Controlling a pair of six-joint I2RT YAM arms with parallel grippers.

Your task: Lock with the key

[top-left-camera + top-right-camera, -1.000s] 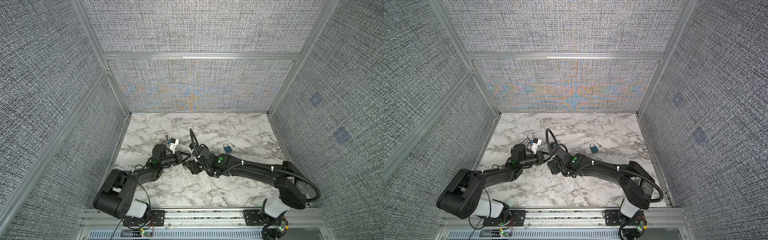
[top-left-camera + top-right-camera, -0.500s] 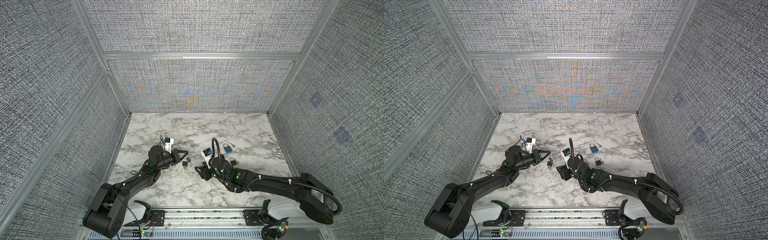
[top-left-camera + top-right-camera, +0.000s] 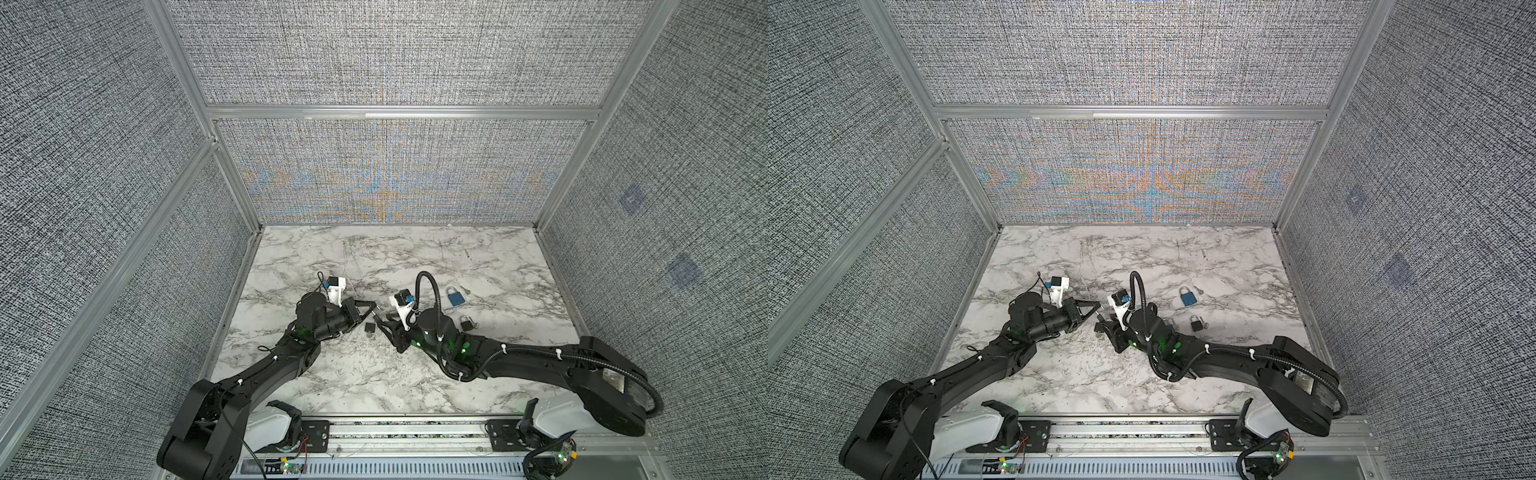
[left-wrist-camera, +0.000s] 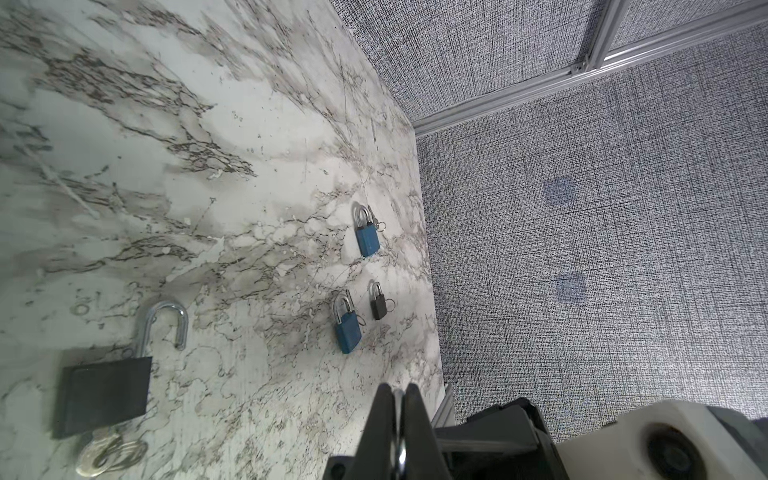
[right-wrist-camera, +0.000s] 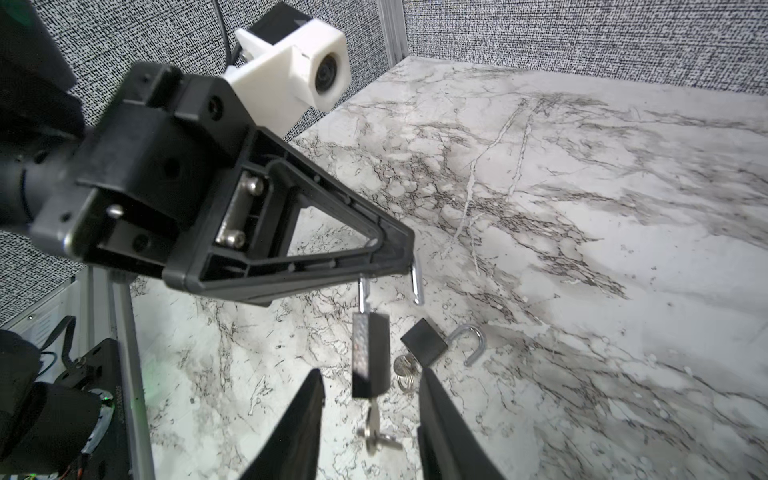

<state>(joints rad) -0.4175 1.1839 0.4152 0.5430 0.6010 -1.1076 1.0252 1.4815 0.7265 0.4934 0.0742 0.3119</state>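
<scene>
Hanging padlock [image 5: 370,357] under left end effector [image 5: 392,259], second padlock [image 5: 424,343] on table [image 5: 582,208] nearby

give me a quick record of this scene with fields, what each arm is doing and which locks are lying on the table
left gripper: jaws shut on the shackle of the hanging black padlock
held lock: shackle open, key in its bottom
right gripper: jaws open, on either side of the hanging lock, not touching it
table, near the arms: second black padlock, shackle open, second key at its base
table, farther off: blue padlocks, small dark padlock, shackles closed
surface: marble table
</scene>
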